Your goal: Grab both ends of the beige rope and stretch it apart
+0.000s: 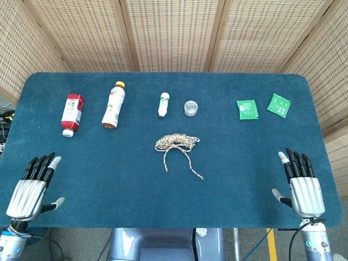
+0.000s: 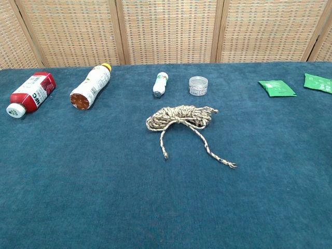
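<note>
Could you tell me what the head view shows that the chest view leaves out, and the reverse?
Only the head view shows the left hand and right hand, both open, held above the table near the table's front corners, apart from everything. Only the chest view shows the orange base of the yellow-capped bottle. Both show the beige rope, bundled with two loose ends trailing forward, the red bottle, small white bottle, clear jar and two green packets.

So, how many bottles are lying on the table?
3, all lying down along the far side: a red bottle far left, a taller yellow-capped bottle right of it, and a small white bottle near the middle, beside a clear jar. None seems hidden.
</note>
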Tool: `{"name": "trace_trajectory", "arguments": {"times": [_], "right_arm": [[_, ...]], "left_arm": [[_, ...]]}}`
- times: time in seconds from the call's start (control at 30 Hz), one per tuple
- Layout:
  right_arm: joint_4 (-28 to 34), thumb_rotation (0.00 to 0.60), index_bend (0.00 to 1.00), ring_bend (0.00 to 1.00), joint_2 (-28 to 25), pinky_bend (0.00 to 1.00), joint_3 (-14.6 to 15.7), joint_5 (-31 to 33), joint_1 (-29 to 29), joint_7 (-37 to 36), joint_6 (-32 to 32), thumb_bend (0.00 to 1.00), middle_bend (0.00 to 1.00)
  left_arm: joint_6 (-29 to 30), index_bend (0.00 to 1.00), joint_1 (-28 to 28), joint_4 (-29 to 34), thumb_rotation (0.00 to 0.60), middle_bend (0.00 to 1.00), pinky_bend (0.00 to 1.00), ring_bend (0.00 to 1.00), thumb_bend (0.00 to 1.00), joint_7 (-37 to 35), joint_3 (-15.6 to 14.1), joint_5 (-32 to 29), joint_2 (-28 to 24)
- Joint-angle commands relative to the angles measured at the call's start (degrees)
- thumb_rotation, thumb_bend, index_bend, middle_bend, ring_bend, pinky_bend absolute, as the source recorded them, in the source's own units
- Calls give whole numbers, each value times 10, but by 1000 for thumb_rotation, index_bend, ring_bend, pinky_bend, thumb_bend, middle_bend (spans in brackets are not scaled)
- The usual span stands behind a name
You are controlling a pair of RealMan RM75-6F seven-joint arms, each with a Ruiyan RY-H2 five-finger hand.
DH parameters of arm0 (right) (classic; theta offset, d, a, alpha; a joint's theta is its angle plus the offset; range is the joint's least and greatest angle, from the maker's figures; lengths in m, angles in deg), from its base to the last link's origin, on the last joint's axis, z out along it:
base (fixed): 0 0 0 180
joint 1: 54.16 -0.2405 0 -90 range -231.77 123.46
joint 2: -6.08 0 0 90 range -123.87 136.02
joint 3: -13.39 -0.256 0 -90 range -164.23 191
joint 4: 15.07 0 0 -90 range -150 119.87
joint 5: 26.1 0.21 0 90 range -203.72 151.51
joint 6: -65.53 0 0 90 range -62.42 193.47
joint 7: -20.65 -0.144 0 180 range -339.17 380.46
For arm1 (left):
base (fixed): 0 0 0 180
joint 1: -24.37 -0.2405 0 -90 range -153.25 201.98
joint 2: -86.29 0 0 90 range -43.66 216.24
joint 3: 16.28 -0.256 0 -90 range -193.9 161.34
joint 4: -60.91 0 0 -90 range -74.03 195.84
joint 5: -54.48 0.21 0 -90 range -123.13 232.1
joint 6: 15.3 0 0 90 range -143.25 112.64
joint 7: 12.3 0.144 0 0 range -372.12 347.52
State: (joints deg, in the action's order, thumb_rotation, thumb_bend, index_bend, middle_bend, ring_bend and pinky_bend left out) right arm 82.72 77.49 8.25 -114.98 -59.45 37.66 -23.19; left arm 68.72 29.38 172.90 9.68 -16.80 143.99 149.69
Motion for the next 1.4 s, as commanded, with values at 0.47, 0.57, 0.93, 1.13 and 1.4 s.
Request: {"name": "trace_trajectory", "arguments": {"times": [0.47, 0.57, 0.93, 1.13, 1.4], "right_arm": [[3, 600, 104, 0, -16, 0, -14, 38, -55, -34, 106, 0, 0], [12, 600, 194, 0, -25, 0, -26, 61, -89, -42, 166, 0, 0], [7, 600, 442, 0, 50, 0, -86, 197, -218, -14, 306, 143, 0], [-25, 600, 461, 0, 106, 0, -86, 291, -270, 23, 362, 218, 0], [-54, 600, 464, 0, 166, 0, -66, 369, -305, 77, 368, 229, 0]], "left_arm": [[-8, 0, 5, 4, 600, 0, 0, 0, 0, 13, 3, -11, 4], [-11, 0, 6, 6, 600, 0, 0, 0, 0, 17, 5, -15, 6], [-30, 0, 19, 4, 600, 0, 0, 0, 0, 32, 17, -52, 14], [-39, 0, 25, 3, 600, 0, 0, 0, 0, 31, 20, -68, 13], [-46, 0, 30, 2, 600, 0, 0, 0, 0, 40, 18, -73, 18]]}}
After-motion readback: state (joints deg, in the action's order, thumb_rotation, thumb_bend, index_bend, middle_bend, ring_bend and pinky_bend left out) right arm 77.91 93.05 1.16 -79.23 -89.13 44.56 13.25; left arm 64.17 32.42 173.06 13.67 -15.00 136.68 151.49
